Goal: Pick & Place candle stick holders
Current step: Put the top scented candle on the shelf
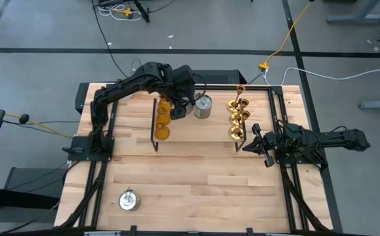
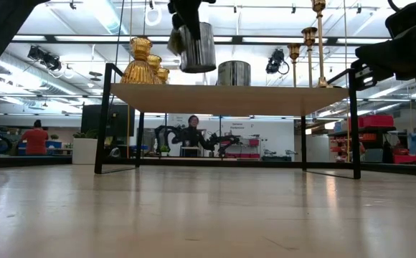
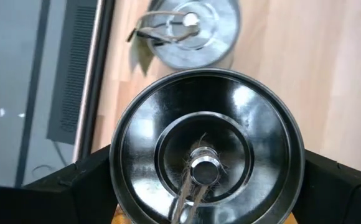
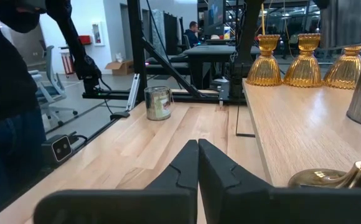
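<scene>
Behind the table [image 1: 196, 177] I see a workshop floor with cables, and in the low view people stand far back. On the table stands a wooden rack [image 2: 229, 99] with black wire sides. My left gripper [image 1: 180, 103] hangs over the rack's back edge with its jaws spread wide around a silver-grey can-shaped holder [image 2: 197, 46], which the low view shows lifted clear of the rack top. Just beside it, a second silver can holder [image 1: 203, 107] stands on the rack. Amber holders [image 1: 162, 118] line the rack's left end and gold brass holders [image 1: 238, 118] its right end. One more silver holder [image 1: 129, 200] sits alone on the table near the front left corner. My right gripper [image 1: 254, 141] waits at the rack's right end, jaws closed on nothing.
</scene>
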You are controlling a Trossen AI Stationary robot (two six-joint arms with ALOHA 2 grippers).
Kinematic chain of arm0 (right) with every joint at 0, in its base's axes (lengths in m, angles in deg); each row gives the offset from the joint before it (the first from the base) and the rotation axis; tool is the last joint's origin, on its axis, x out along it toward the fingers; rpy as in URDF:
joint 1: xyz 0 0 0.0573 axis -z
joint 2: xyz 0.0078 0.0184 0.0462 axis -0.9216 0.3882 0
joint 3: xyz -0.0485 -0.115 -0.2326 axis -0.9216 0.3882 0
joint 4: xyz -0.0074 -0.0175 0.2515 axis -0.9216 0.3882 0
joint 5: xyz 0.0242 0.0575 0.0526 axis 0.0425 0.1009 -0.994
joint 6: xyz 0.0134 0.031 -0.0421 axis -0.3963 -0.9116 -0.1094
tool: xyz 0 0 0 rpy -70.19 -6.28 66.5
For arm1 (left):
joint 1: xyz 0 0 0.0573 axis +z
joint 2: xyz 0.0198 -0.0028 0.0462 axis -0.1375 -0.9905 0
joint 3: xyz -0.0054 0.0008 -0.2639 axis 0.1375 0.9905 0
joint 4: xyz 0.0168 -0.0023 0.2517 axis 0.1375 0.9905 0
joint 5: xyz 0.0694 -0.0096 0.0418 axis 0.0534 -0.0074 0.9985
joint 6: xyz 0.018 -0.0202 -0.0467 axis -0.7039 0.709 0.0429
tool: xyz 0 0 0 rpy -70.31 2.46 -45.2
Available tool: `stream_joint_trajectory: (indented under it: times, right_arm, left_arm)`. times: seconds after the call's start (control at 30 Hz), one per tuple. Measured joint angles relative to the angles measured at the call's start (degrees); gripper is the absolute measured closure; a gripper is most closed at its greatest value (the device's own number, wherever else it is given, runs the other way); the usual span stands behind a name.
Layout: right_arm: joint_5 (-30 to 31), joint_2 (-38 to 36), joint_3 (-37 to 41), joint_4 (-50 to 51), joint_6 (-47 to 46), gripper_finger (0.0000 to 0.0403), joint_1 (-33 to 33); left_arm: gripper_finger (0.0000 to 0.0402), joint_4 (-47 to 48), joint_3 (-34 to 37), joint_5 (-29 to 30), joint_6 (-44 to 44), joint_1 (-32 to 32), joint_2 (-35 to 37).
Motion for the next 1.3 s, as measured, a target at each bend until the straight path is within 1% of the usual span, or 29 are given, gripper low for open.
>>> stream_joint_trajectory:
  times: [0.23,0.8,1.3]
  right_arm:
    - [0.0,0.0,0.0,0.0,0.0,0.0389,0.0]
    - [0.0,0.0,0.0,0.0,0.0,0.0389,0.0]
    - [0.0,0.1,0.0,0.1,0.0,0.0389,0.0]
  left_arm:
    - [0.0034,-0.1,0.0,-3.6,0.2,-1.0,0.0]
    - [0.0034,-2.2,0.0,-3.5,1.7,-5.1,-3.3]
    - [0.0034,-3.9,0.0,-2.9,3.2,-6.0,-7.0]
